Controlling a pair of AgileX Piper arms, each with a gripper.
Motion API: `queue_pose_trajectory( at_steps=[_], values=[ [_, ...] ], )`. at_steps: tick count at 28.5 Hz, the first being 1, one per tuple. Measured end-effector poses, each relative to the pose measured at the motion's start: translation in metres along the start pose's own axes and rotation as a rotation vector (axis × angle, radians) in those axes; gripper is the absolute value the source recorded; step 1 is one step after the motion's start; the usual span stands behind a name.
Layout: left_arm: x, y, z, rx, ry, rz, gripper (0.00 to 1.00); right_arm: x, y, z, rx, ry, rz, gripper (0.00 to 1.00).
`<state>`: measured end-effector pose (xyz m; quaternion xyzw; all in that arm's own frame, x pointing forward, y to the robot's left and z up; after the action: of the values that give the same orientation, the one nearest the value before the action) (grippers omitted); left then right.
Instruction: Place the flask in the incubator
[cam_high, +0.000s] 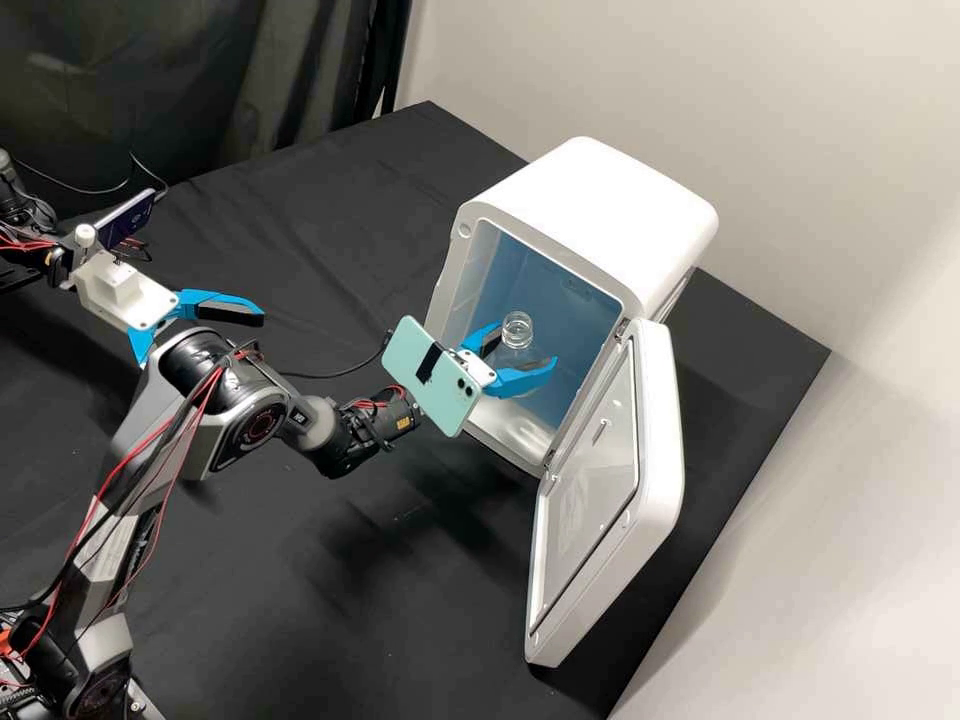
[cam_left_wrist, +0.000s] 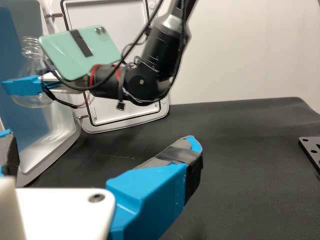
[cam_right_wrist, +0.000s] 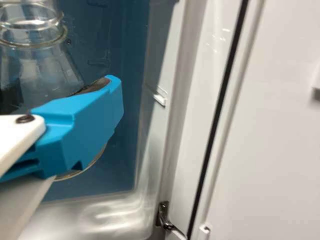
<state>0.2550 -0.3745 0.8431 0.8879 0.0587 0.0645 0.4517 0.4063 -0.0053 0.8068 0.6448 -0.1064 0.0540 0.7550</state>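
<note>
Flask (cam_high: 517, 328): clear glass, conical, upright, inside the blue-lined chamber of the incubator (cam_high: 600, 210), near its open front. Cannot tell whether its base rests on the chamber floor.

Right gripper (cam_high: 522, 350): reaches into the chamber mouth, blue fingers (cam_right_wrist: 80, 125) closed on the flask's body, one on each side below the neck. One pad is seen pressed to the glass in the right wrist view. A mint-green phone (cam_high: 440, 375) is strapped to this wrist, just outside the opening.

Incubator: white box at the worktop's (cam_high: 330, 230) far right edge, beside the wall. Its door (cam_high: 610, 470) is swung fully open.

Left gripper (cam_high: 195, 330): well apart from the incubator, above the worktop. Fingers spread open, nothing between them.
</note>
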Motion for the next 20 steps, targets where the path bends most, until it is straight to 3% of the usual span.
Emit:
queue_pose_trajectory(
  at_steps=[5, 9, 16, 20],
  values=[
    [0.0, -0.0005, 0.0, 0.0, 0.0, -0.002, 1.0, 0.014, -0.002, -0.007, 0.007, 0.003, -0.02, 0.0],
    [0.0, -0.0008, 0.001, -0.001, -0.002, -0.003, 1.0, 0.028, -0.001, -0.013, -0.017, 0.007, -0.025, 0.0],
    [0.0, -0.0008, 0.001, -0.001, -0.002, -0.003, 1.0, 0.051, -0.001, -0.023, -0.028, -0.002, -0.018, 0.0],
    [0.0, -0.0014, 0.001, -0.001, -0.002, -0.005, 1.0, 0.056, -0.001, -0.026, -0.04, -0.005, -0.036, 0.0]
  ],
)
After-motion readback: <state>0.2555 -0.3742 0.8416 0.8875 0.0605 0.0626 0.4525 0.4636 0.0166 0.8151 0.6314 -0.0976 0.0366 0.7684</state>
